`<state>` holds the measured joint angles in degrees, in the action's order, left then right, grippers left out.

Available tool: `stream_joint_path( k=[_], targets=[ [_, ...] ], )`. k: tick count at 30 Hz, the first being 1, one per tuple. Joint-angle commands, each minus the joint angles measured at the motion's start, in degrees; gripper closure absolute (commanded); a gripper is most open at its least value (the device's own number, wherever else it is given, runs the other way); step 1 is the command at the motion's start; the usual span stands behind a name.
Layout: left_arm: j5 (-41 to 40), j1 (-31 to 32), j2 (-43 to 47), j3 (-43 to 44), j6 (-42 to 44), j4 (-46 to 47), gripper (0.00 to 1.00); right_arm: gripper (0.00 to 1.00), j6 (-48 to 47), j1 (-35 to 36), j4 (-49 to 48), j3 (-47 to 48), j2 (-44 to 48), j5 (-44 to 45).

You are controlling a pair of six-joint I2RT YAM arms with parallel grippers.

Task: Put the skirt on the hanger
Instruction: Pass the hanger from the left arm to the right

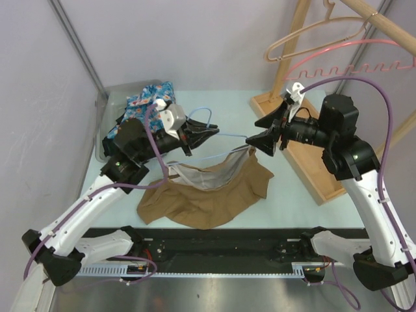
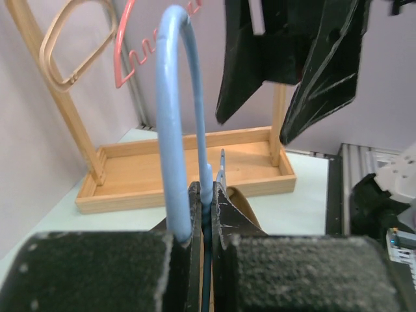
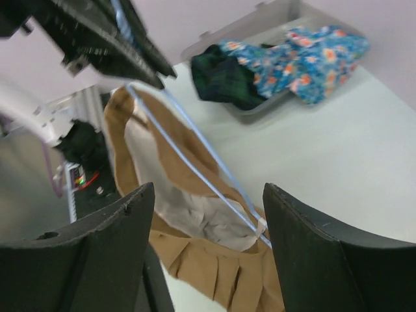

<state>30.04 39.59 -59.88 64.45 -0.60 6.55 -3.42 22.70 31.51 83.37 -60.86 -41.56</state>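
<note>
Left wrist view: left gripper [image 2: 207, 195] pinched on the hanger [image 2: 170, 130] neck. From above, the hanger's long bar points toward the right gripper [image 1: 260, 130], whose jaws are spread and empty just off its far end. The skirt [image 1: 208, 195] sags below the hanger, waistband around the bar. The right arm is nearer that end.

- Tan pleated fabric skirt [image 1: 208, 198], below both claws: plain tan outside, pale grey-white lining.
- Light blue thin wire hanger [image 2: 170, 130], in the left claw [image 2: 207, 195]: plain light blue.
- Left claw and right claw [image 1: 263, 130]: matt black.
- Crumpled floral cloth [image 1: 153, 97], behind the left claw: blue ground with white, pink and orange flowers.
- Dark green tartan cloth [image 3: 224, 78], beside it.
- Pink wavy wire hanger [image 1: 351, 62], above the right claw.
- Pale wooden rack [image 1: 318, 175]: natural light wood.
- Flat table top [image 1: 292, 201]: pale mint.
</note>
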Motion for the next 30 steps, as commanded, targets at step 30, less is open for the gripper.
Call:
stream_joint_path(
  k=[30],
  targets=[
    [23.3,-4.9,-0.2,1.8,-19.8,11.1,1.0,0.58,-9.5,18.0,9.2,13.7,-15.0,-5.1]
  ],
)
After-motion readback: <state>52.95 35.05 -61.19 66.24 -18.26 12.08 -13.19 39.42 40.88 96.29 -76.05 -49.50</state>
